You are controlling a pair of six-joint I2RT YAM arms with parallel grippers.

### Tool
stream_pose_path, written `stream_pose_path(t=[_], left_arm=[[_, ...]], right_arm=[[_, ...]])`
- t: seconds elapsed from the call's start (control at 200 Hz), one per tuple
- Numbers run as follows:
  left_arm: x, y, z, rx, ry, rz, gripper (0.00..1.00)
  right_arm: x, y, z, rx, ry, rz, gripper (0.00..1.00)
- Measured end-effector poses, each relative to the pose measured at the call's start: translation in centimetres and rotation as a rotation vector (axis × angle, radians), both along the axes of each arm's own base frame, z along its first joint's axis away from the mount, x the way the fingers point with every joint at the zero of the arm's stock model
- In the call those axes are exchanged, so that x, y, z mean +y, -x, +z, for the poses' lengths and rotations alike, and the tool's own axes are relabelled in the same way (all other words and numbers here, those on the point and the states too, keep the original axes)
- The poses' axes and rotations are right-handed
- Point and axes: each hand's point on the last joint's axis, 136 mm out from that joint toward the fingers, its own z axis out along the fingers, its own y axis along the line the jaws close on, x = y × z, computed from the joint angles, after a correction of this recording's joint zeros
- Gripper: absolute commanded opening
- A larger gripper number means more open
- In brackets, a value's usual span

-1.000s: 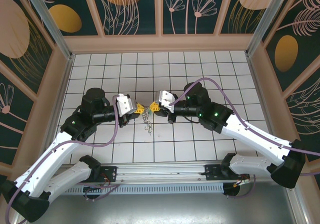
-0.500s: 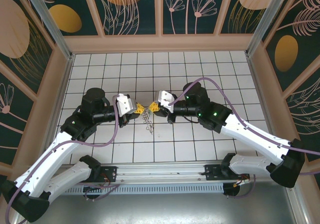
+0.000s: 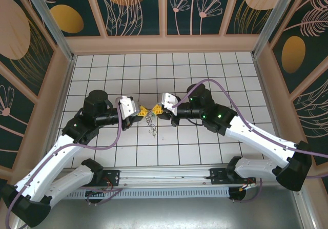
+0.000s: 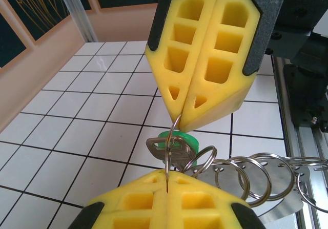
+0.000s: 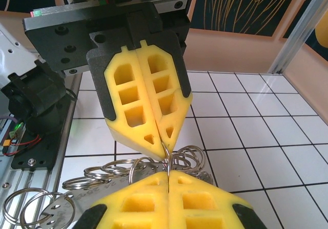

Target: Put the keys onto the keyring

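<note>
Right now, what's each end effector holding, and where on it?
Both are shut on one thin wire ring, fingertips only: left end effector on one side, right end effector on the opposite side. Can't tell if the green-headed key is on it.

We log the finger pads (image 4: 205,60): yellow, matt, moulded plastic or foam by the look. Keyring (image 4: 175,125) and split rings (image 4: 256,175): bright polished metal. Keys (image 4: 179,141): silvery metal, one head smooth green plastic. Floor tiles (image 4: 77,101): white, glossy.
</note>
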Motion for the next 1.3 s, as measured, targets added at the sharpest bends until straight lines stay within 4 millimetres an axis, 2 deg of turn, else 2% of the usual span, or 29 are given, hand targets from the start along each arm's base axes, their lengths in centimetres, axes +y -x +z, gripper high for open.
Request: stream_pose_path(t=[1.136, 1.301], left_arm=[[0.2, 0.0, -0.6, 0.02, -0.019, 0.012, 0.0], [0.2, 0.1, -0.5, 0.017, -0.015, 0.007, 0.0]], right_arm=[[0.5, -0.2, -0.9, 0.016, 0.029, 0.023, 0.0], [0.7, -0.4, -1.9, 0.026, 0.064, 0.028, 0.0]])
